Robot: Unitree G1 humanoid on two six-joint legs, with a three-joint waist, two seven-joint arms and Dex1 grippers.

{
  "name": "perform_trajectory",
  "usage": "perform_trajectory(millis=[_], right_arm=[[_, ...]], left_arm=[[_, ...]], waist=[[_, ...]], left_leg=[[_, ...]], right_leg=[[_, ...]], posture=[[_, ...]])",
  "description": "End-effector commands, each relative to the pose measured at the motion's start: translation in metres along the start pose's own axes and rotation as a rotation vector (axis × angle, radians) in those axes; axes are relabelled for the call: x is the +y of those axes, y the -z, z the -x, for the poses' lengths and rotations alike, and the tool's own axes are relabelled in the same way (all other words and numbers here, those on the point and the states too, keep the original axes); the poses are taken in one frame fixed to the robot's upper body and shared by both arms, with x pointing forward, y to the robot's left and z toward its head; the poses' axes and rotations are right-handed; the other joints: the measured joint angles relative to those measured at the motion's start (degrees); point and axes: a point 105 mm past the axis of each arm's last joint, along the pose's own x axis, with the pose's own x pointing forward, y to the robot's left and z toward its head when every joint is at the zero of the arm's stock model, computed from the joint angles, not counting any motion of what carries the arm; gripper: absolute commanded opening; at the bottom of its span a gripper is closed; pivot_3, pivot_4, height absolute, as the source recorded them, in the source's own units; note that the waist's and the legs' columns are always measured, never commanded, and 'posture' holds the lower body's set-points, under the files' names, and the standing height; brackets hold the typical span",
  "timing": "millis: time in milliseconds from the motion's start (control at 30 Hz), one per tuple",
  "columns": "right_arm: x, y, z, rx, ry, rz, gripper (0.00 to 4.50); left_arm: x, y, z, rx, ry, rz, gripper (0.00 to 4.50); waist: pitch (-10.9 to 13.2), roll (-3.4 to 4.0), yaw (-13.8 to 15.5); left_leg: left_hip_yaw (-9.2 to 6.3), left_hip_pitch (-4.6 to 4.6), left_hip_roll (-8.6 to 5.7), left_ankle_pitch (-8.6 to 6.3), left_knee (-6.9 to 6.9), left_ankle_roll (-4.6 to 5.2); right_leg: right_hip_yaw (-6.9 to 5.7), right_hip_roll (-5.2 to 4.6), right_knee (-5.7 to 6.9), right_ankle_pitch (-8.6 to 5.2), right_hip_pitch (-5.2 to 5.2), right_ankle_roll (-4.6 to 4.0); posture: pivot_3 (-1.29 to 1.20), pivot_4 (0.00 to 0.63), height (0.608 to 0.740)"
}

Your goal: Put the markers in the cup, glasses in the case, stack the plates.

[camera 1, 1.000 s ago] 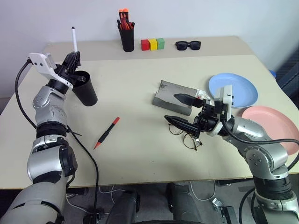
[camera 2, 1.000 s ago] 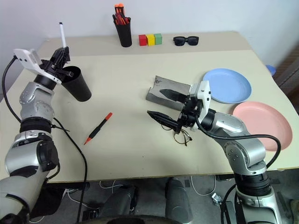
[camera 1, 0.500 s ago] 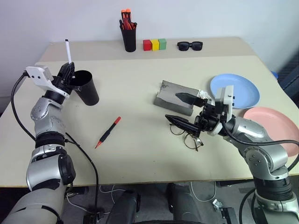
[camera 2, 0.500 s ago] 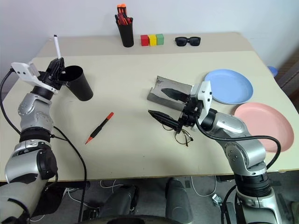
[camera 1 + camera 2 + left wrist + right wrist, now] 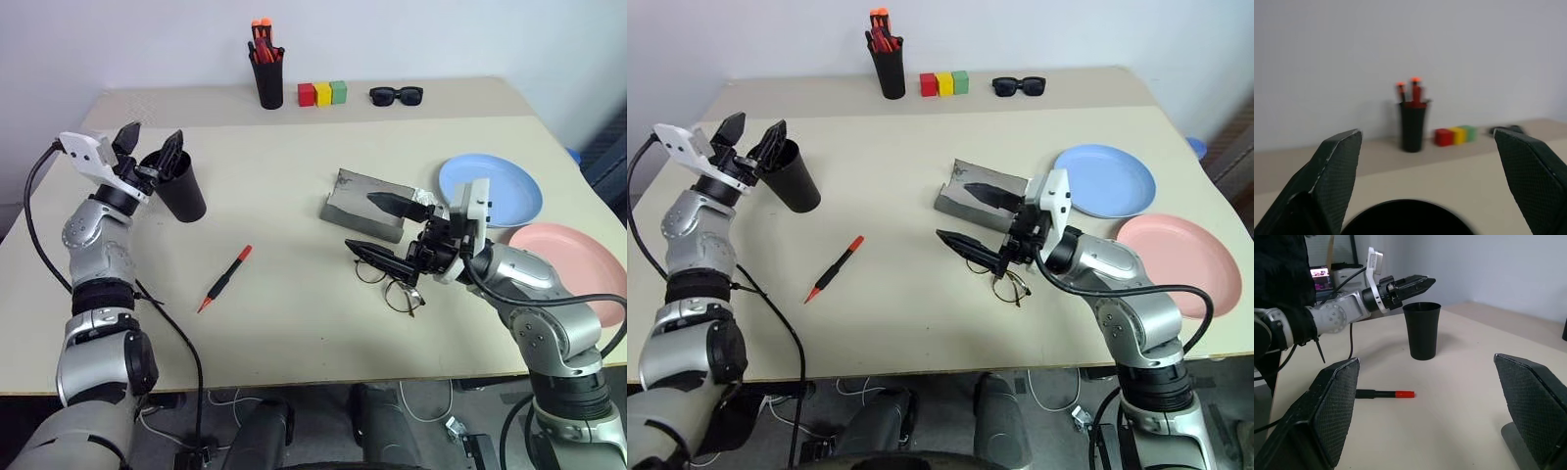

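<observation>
Beige bench [image 5: 294, 323] under a pale wall carries everything. Nearest the front edge, the wire-framed glasses [image 5: 392, 286] with round clear lenses lie open on the bench right of the middle, and the right hand [image 5: 384, 231] hangs over them with its fingers spread wide, holding nothing. Left of the middle lies a marker [image 5: 224, 278], a slim black body with a red cap end pointing toward the far edge. Just beyond the glasses sits the flat grey felt-like case [image 5: 370, 206]. By the right edge lie the two shallow plates, the salmon pink plate [image 5: 573, 264] nearer and the light blue plate [image 5: 505, 188] beyond it, apart and not stacked. Toward the left edge stands the tapered matte black cup [image 5: 179, 186], and the left hand [image 5: 150, 147] is at its rim with fingers spread, empty. A second ago that hand was pressed together on a white-tipped marker held upright over the cup; now the marker is gone from its fingers. Along the far edge stand a pen holder [image 5: 267, 76] of orange-topped pens, three coloured blocks [image 5: 322, 93] and black sunglasses [image 5: 396, 95].
</observation>
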Motion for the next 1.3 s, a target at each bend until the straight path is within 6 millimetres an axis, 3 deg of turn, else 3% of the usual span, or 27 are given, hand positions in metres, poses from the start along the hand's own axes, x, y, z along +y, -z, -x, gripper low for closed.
perform_trajectory(millis=[33, 133, 333, 433, 600, 833, 1133, 1233, 1300], right_arm=[[-0.001, -0.009, 0.003, -0.03, -0.002, 0.038, 4.5], [-0.004, -0.006, 0.005, -0.024, 0.002, 0.036, 4.5], [-0.005, -0.004, 0.002, -0.03, -0.005, 0.033, 4.5], [-0.005, -0.002, 0.001, -0.03, -0.013, 0.029, 4.5], [-0.006, -0.002, 0.0, -0.03, -0.021, 0.028, 4.5], [-0.005, -0.002, 0.0, -0.028, -0.022, 0.027, 4.5], [-0.004, 0.001, 0.0, -0.018, -0.011, 0.035, 4.5], [-0.004, 0.0, 0.001, -0.017, -0.008, 0.039, 4.5], [-0.005, 0.0, 0.0, -0.018, -0.006, 0.039, 4.5]], left_arm=[[-0.049, -0.031, -0.005, 0.012, 0.224, 0.041, 4.48], [-0.09, -0.032, 0.006, 0.193, 0.343, 0.026, 4.48], [-0.118, -0.02, 0.027, 0.489, 0.326, -0.003, 4.48], [-0.116, -0.007, 0.042, 0.677, 0.233, -0.089, 4.48], [-0.101, 0.021, 0.071, 0.98, 0.032, -0.056, 4.48], [-0.111, 0.049, 0.093, 1.117, -0.021, 0.096, 4.48], [-0.117, 0.062, 0.106, 1.201, 0.002, 0.081, 4.48], [-0.117, 0.064, 0.107, 1.212, -0.004, 0.077, 3.6], [-0.117, 0.068, 0.11, 1.24, -0.001, 0.076, 2.55]], waist=[[0.0, 0.0, -0.01], [0.0, 0.01, -0.04], [0.01, 0.03, 0.05], [0.02, 0.02, -0.05], [0.02, 0.03, 0.08], [0.01, 0.02, 0.14], [0.01, 0.01, 0.22], [0.01, 0.01, 0.22], [0.01, 0.01, 0.22]], left_leg=[[-0.01, 0.0, 0.05, 0.0, 0.0, 0.0], [-0.01, 0.01, 0.09, -0.01, -0.01, 0.01], [0.04, 0.1, 0.05, 0.01, 0.0, -0.01], [0.04, 0.09, 0.06, 0.01, -0.02, -0.01], [0.05, 0.09, 0.04, 0.01, -0.01, -0.01], [0.04, 0.08, 0.03, 0.02, -0.02, -0.04], [0.03, 0.07, 0.05, 0.03, -0.03, -0.07], [0.04, 0.07, 0.04, 0.03, -0.03, -0.07], [0.04, 0.07, 0.04, 0.03, -0.03, -0.07]], right_leg=[[0.03, -0.01, 0.04, 0.0, -0.01, 0.0], [0.07, -0.01, 0.04, 0.0, -0.02, 0.0], [0.08, 0.08, 0.07, -0.02, 0.04, 0.01], [0.09, 0.13, 0.06, -0.02, 0.02, 0.0], [0.11, 0.15, 0.06, -0.02, 0.04, 0.0], [0.12, 0.15, 0.04, -0.02, 0.04, -0.01], [0.13, 0.15, 0.04, -0.02, 0.01, -0.02], [0.13, 0.15, 0.04, -0.02, 0.01, -0.02], [0.13, 0.15, 0.04, -0.02, 0.01, -0.02]], posture=[[0.0, 0.15, 0.74], [0.0, 0.15, 0.74], [0.0, 0.15, 0.74], [0.0, 0.15, 0.74], [0.0, 0.15, 0.74], [0.0, 0.15, 0.74], [0.0, 0.15, 0.74], [0.0, 0.15, 0.74], [0.0, 0.15, 0.74]])
